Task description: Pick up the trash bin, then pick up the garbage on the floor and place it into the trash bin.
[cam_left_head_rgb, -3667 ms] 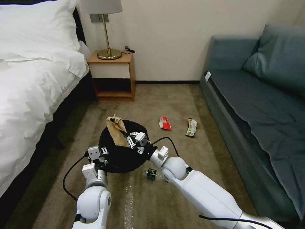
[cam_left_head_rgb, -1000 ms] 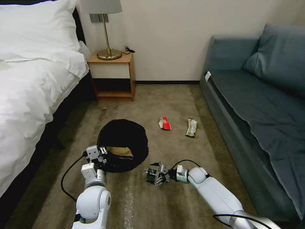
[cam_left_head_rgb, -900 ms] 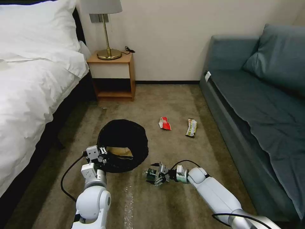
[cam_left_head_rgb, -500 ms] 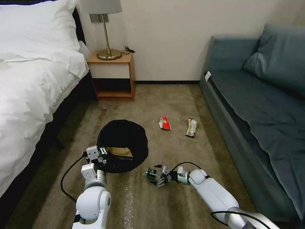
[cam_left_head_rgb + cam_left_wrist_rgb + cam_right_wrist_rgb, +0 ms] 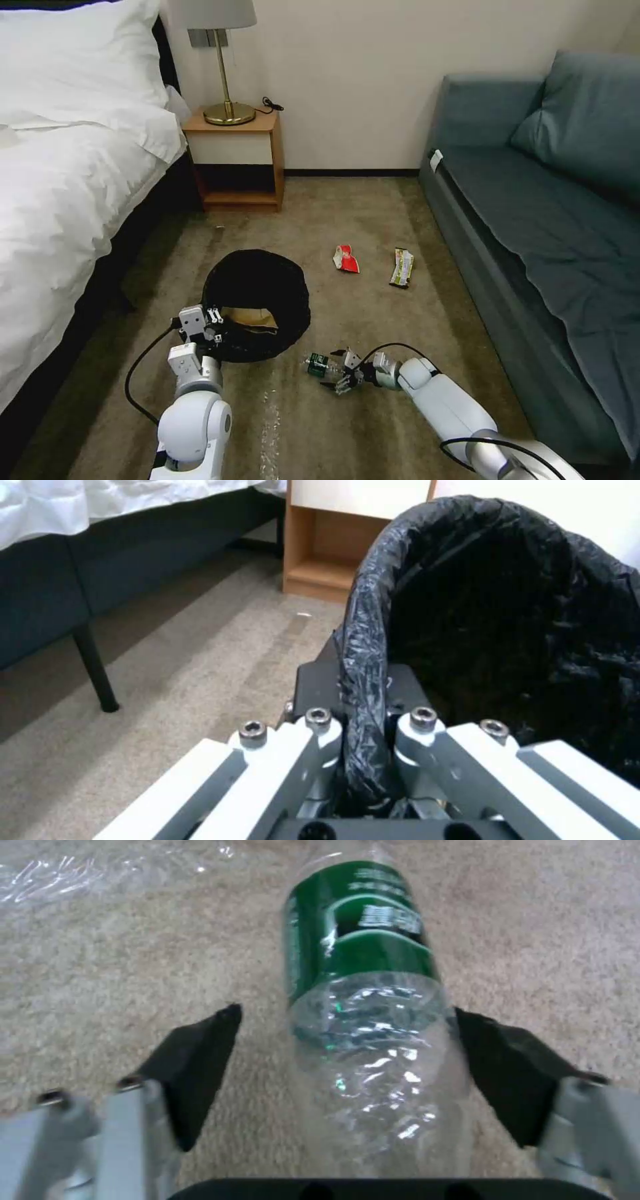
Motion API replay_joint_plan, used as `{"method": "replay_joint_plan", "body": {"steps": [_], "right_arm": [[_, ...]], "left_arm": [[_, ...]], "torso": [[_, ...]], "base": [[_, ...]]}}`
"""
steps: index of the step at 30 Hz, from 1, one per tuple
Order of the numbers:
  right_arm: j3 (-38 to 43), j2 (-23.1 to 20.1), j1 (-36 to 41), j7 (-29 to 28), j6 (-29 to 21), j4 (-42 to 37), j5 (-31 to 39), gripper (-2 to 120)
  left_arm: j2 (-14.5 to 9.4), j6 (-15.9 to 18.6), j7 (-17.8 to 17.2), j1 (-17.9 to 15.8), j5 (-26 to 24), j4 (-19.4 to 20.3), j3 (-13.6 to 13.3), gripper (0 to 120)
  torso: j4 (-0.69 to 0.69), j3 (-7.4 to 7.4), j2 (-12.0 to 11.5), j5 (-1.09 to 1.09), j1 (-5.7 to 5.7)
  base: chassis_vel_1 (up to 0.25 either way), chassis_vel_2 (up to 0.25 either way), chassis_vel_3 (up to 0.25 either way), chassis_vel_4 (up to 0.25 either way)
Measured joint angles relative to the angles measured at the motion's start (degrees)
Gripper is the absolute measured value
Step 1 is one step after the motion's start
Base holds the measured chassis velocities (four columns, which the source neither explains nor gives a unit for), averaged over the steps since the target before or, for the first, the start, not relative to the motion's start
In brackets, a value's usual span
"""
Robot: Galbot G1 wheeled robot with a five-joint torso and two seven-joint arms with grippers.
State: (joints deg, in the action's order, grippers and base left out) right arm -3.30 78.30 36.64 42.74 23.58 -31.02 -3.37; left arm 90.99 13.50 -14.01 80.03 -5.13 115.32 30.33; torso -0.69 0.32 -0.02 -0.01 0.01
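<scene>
My right gripper (image 5: 341, 375) has dropped from above the bin (image 5: 257, 303) down onto the floor (image 5: 373, 313) on the bin's sofa side, and over the last second it has sunk lower and backed off a little along the bottle (image 5: 319, 365). In the right wrist view the bottle (image 5: 363, 1005) lies lengthwise between my fingers (image 5: 193, 1065), which stand apart on either side of its clear end, not yet touching, green label pointing away from me. My left gripper (image 5: 363, 730) stays clamped on the bin's rim (image 5: 363, 645), bag plastic pinched between its jaws, holding the bin tilted just beside the bottle. The paper bag (image 5: 252, 320) now lies down inside the bin, so I reckon one piece is done and the bottle is next. The red wrapper (image 5: 347, 259) and green wrapper (image 5: 402, 267) wait beyond the bin, toward the sofa.
</scene>
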Motion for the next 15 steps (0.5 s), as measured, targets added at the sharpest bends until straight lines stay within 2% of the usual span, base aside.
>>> {"method": "replay_joint_plan", "body": {"steps": [1, 3, 4, 6, 9, 11, 15], "right_arm": [[0.00, 0.00, 0.00, 0.00, 0.00, 0.00, 0.00, 79], [0.14, 0.00, 0.13, 0.02, 0.02, 0.02, 0.07, 67], [0.14, 0.00, 0.13, 0.02, 0.02, 0.02, 0.07, 67], [0.29, -0.01, 0.25, 0.03, 0.09, 0.03, 0.21, 57], [0.36, -0.02, 0.28, 0.02, 0.10, 0.03, 0.36, 51], [0.40, 0.00, 0.30, 0.05, 0.11, 0.02, 0.49, 41], [0.50, 0.03, 0.33, 0.10, 0.11, -0.01, 0.58, 34]], "left_arm": [[0.00, 0.00, 0.00, 0.00, 0.00, 0.00, 0.00, 4], [0.00, -0.01, -0.04, 0.05, -0.01, 0.07, 0.00, 4], [0.00, -0.01, -0.04, 0.05, -0.01, 0.07, 0.00, 4], [-0.03, -0.07, -0.10, 0.16, -0.04, 0.14, 0.02, 4], [0.02, -0.10, -0.19, 0.18, -0.04, 0.19, 0.04, 4], [0.15, -0.12, -0.29, 0.13, -0.03, 0.20, -0.01, 4], [0.19, -0.12, -0.29, -0.02, -0.04, 0.26, -0.06, 4]], "torso": [[0.00, 0.00, 0.00, 0.00, 0.00], [0.00, 0.00, 0.00, 0.00, 0.00], [0.00, 0.00, 0.00, 0.00, 0.00], [0.00, 0.00, 0.00, 0.00, 0.00], [0.00, 0.00, 0.00, 0.00, 0.00], [0.00, 0.00, 0.00, 0.00, 0.00], [0.00, 0.00, 0.00, 0.00, 0.00]], "base": [[0.000, 0.000, 0.000, 0.000], [0.000, 0.000, 0.000, 0.000], [0.000, 0.000, 0.000, 0.000], [0.000, 0.000, 0.000, 0.000], [0.000, 0.000, 0.000, 0.000], [0.000, 0.000, 0.000, 0.000], [0.000, 0.000, 0.000, 0.000]]}}
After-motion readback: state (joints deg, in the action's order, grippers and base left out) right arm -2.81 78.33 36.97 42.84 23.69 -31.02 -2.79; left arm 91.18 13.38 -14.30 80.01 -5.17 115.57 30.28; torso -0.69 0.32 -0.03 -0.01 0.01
